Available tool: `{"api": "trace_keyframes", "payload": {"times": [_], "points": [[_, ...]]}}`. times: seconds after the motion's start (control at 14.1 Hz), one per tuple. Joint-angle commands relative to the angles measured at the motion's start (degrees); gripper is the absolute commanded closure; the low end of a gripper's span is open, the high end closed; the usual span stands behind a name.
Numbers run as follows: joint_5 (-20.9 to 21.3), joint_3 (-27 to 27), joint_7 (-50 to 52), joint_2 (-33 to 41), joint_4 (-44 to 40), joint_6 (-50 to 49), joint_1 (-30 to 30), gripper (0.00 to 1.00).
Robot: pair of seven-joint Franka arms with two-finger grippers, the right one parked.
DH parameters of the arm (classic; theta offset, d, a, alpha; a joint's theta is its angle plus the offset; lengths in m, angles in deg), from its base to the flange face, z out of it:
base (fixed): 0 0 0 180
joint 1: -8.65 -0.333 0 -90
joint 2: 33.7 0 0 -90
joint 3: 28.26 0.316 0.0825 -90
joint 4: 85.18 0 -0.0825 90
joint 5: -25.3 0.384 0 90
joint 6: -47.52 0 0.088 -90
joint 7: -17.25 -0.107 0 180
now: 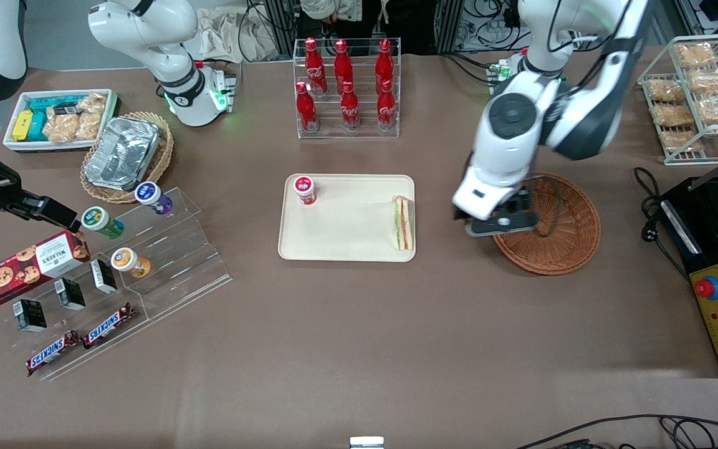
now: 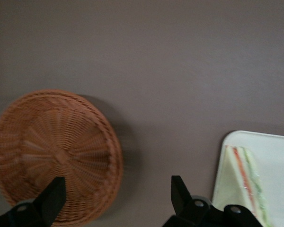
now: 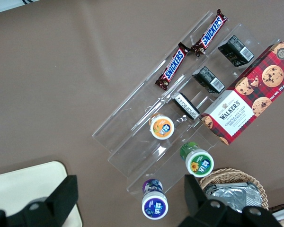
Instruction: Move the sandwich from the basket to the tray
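Note:
The sandwich (image 1: 403, 222) lies on the cream tray (image 1: 346, 249), at the tray's edge nearest the working arm. It also shows in the left wrist view (image 2: 244, 182), on the tray (image 2: 274, 151). The reddish-brown basket (image 1: 568, 234) is empty; it shows in the left wrist view too (image 2: 57, 151). My left gripper (image 1: 497, 219) hangs above the table between the tray and the basket, over the basket's rim. Its fingers (image 2: 180, 191) are spread wide apart with nothing between them.
A small red-capped jar (image 1: 304, 189) stands on the tray's corner toward the parked arm. A rack of red cola bottles (image 1: 346, 87) stands farther from the camera. A black machine (image 1: 717, 262) lies at the working arm's end. An acrylic snack stand (image 1: 116, 274) lies toward the parked arm's end.

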Motion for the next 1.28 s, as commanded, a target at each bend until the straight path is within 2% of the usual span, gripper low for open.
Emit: {"api": "trace_keyframes", "payload": {"times": [0.0,0.35,0.57,0.78,0.99,1.14,1.21], "points": [[0.17,-0.75,-6.50,3.65,0.70,-2.93,-6.06,0.01],[-0.88,-0.92,-21.43,9.36,0.70,-7.68,-15.90,0.01],[-5.96,-0.92,-30.58,12.01,-3.58,-14.07,-19.43,0.01],[-7.12,-0.84,-32.28,11.13,-11.94,-22.26,-20.14,0.01],[-9.32,-0.40,-32.19,11.04,-15.11,-23.94,-19.70,0.01],[-9.49,4.84,-32.80,11.56,-14.68,-24.21,-18.13,0.01],[-9.58,8.27,-36.89,11.92,-14.51,-25.69,-16.47,0.01]]}}
